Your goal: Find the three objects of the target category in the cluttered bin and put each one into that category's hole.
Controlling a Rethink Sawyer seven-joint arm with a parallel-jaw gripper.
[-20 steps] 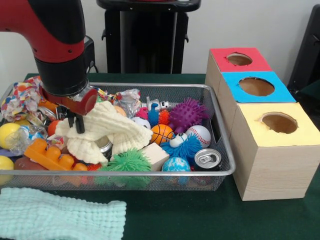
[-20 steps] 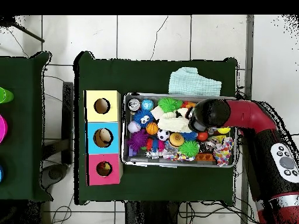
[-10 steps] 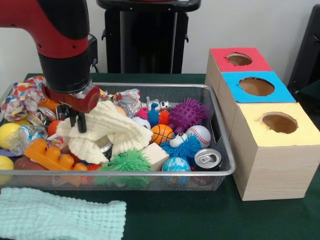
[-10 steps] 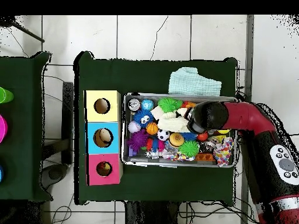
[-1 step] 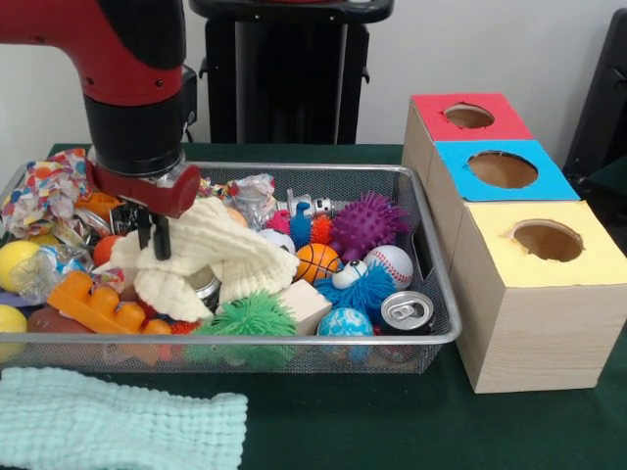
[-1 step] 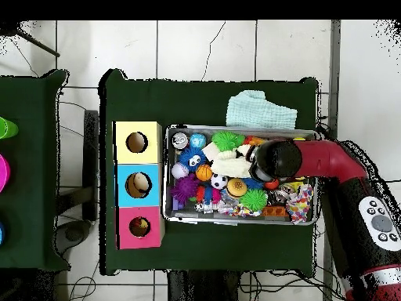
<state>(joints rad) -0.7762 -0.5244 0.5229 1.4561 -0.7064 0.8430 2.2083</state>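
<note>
The gripper [image 5: 154, 235] pinches the cream cloth [image 5: 211, 257] at the left of the wire bin [image 5: 431, 294], its jaws closed on an upper fold; this appears to be the pick-up step. A second, mint cloth [image 5: 118, 426] lies on the table outside the bin. Next, judging by the task, comes a pull of the cloth aside to uncover what lies beneath; no legible writing shows anywhere.
</note>
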